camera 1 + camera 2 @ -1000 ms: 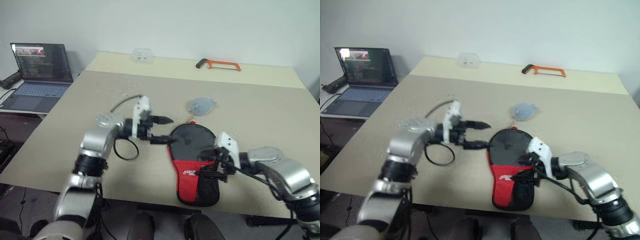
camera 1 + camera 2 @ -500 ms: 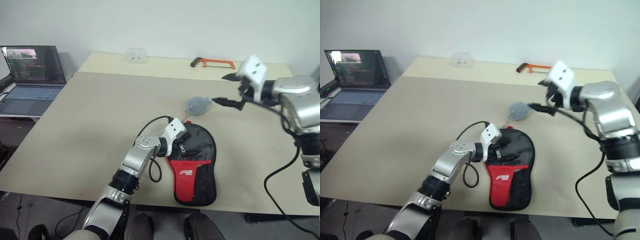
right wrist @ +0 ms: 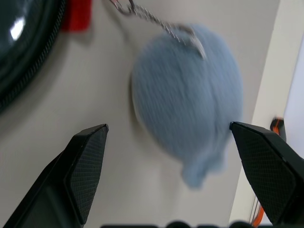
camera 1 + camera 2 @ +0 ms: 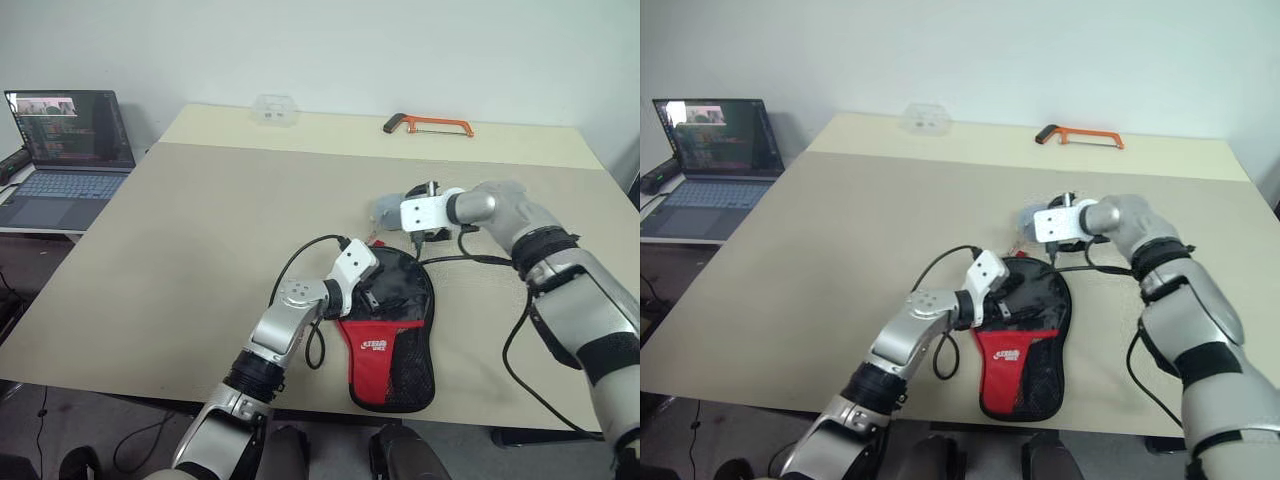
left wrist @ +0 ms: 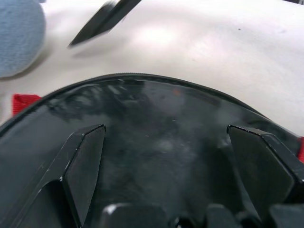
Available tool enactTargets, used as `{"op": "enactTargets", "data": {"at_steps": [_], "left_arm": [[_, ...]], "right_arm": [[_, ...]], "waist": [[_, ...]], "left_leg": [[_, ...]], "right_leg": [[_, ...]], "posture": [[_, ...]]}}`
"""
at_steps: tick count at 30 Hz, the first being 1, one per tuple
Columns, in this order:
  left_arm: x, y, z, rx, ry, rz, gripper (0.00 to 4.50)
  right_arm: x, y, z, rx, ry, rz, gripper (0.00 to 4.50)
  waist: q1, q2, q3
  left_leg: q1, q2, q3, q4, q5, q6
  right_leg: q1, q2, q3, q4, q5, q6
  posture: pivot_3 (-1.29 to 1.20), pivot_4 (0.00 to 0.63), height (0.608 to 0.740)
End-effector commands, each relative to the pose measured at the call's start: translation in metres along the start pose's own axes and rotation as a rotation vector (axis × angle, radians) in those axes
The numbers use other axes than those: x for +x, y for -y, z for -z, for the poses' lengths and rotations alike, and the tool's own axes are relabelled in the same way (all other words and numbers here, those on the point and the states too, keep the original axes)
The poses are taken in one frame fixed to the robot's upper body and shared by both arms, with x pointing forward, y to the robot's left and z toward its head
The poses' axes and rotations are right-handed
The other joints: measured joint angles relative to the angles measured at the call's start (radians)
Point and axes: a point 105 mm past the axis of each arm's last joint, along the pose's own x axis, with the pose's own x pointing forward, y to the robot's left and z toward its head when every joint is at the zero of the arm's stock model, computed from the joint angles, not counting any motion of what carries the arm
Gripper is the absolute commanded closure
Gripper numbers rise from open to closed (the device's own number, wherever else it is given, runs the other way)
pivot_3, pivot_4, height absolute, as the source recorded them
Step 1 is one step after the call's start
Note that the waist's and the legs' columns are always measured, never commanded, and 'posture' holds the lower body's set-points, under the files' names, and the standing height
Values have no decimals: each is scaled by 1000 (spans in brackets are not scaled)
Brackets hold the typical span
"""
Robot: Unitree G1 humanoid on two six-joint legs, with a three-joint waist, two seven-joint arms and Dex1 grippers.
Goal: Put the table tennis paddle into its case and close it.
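- The case [image 4: 388, 320] lies flat near the tabletop's [image 4: 200, 230] front edge, its clear side up and its red-and-mesh end toward that edge.
- Something dark fills the round end under the plastic; I can't tell whether it's the table tennis paddle.
- The left gripper [image 5: 166, 156] is over the case's round end, fingers spread wide, nothing between them.
- The right gripper [image 3: 168, 161] sits over the light-blue plush pouch [image 4: 1032, 218], fingers wide apart either side of it; contact is unclear.
- A chain [image 3: 152, 21] runs from the pouch toward the case's red tab.
- Bare tabletop stretches left of the case; an orange hacksaw [image 4: 428, 124] and a clear box [image 4: 273, 108] sit along the far edge.
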Motion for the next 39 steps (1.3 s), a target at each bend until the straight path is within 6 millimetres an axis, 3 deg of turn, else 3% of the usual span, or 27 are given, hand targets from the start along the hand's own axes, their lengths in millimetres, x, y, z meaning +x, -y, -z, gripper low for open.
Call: {"op": "enactTargets", "data": {"at_steps": [1, 6, 14, 17, 26, 29, 31, 39], "left_arm": [[0, 7, 6, -20, -21, 0, 22], [1, 8, 11, -16, -48, -23, 22], [8, 12, -9, 7, -5, -33, 22], [8, 11, -11, 9, -2, -41, 0], [9, 9, -16, -20, 15, -53, 0], [10, 11, -11, -6, -5, -48, 0], [11, 12, -10, -9, -6, -43, 0], [16, 16, -18, -42, 21, -16, 0]], "right_arm": [[0, 20, -5, -56, -28, 88, 0], [9, 23, -12, -102, -58, 148, 0], [18, 15, -12, -96, -89, 168, 0], [21, 12, -13, -91, -88, 165, 608], [9, 24, 3, 10, -108, 228, 3534], [0, 30, 15, 34, -132, 261, 4104], [-6, 30, 26, 42, -158, 267, 4305], [-31, 15, 74, 75, -277, 253, 4313]], "waist": [[0, 0, 0], [0, 1, 0], [1, 1, 0], [0, 1, 0], [0, 1, 0], [1, 1, 0], [0, 1, 0], [2, 3, 1]], "left_leg": [[0, 0, 0, 0, 0, 0], [0, 0, 0, 0, 0, 0], [0, -1, 0, 0, 0, 0], [0, 0, -1, 0, 0, 0], [0, -1, 0, 0, 0, 0], [0, -1, 0, 0, 0, 0], [0, -1, 0, 0, 0, 0], [-1, -1, 0, 0, 0, 0]], "right_leg": [[0, 0, 0, 0, 0, 0], [0, 0, 0, 0, 0, 0], [0, -1, 0, 1, 0, 0], [0, -1, 0, 1, 0, 0], [0, -1, 0, 0, 0, 0], [0, -1, 0, 0, 0, 0], [0, -1, 0, 0, 0, 0], [0, -2, 0, 0, 0, 0]], "posture": [[0, 150, 740], [0, 150, 740], [0, 150, 740], [0, 150, 740], [0, 150, 740], [0, 150, 740], [0, 150, 740], [0, 150, 740]]}}
